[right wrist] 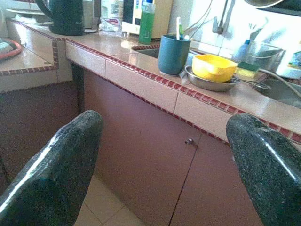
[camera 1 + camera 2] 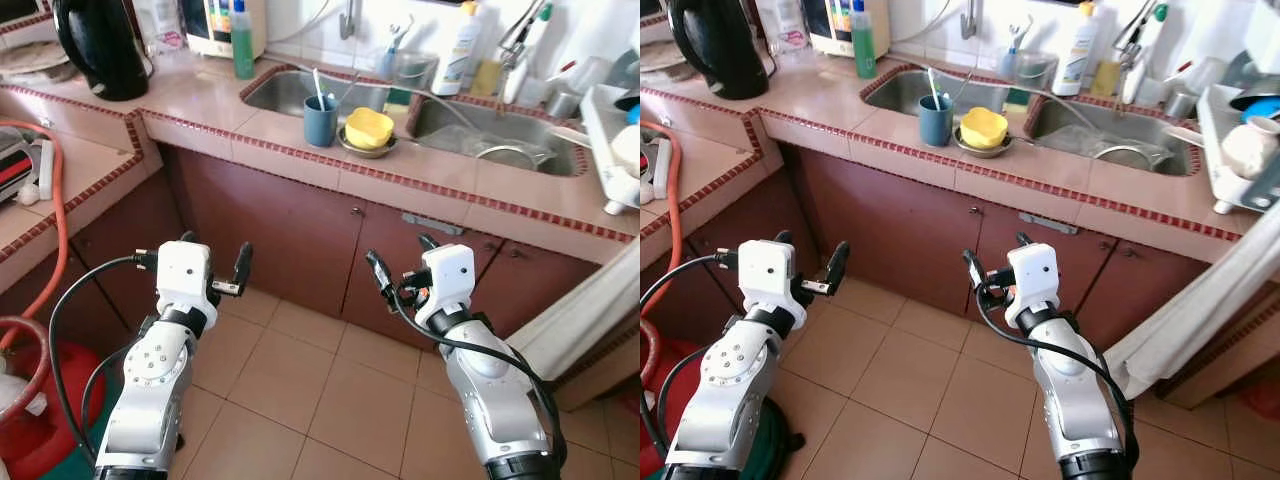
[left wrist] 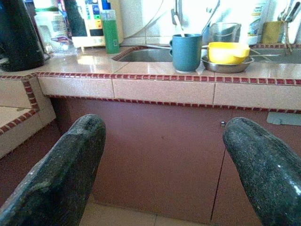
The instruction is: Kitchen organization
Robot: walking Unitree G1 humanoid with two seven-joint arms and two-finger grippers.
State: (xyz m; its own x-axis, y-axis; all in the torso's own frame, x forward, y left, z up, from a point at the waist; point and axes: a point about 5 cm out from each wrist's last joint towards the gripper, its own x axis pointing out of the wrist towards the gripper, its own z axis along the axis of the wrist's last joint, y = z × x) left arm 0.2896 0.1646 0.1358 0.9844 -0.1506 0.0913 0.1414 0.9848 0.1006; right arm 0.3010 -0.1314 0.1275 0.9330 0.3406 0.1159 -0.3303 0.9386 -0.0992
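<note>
A blue cup [image 2: 321, 120] holding a toothbrush stands on the tiled counter [image 2: 300, 160] in front of the left sink [image 2: 290, 92]. Beside it a yellow bowl [image 2: 369, 128] rests in a shallow metal dish [image 2: 366, 149]. Both arms are raised over the floor, short of the counter edge. My left gripper [image 2: 215, 252] is open and empty, pointing toward the counter. To its right, my right gripper [image 2: 402, 258] is also open and holds nothing. The wrist views show the cup [image 3: 186, 52] and bowl [image 1: 214, 67] ahead, above the fingers.
A black kettle [image 2: 98, 45] and a green bottle [image 2: 243, 40] stand at the counter's back left. The right sink [image 2: 500, 135] holds dishes, with a dish rack [image 2: 612, 140] beyond. A red gas cylinder [image 2: 30, 400] and orange hose [image 2: 55, 210] sit at my left.
</note>
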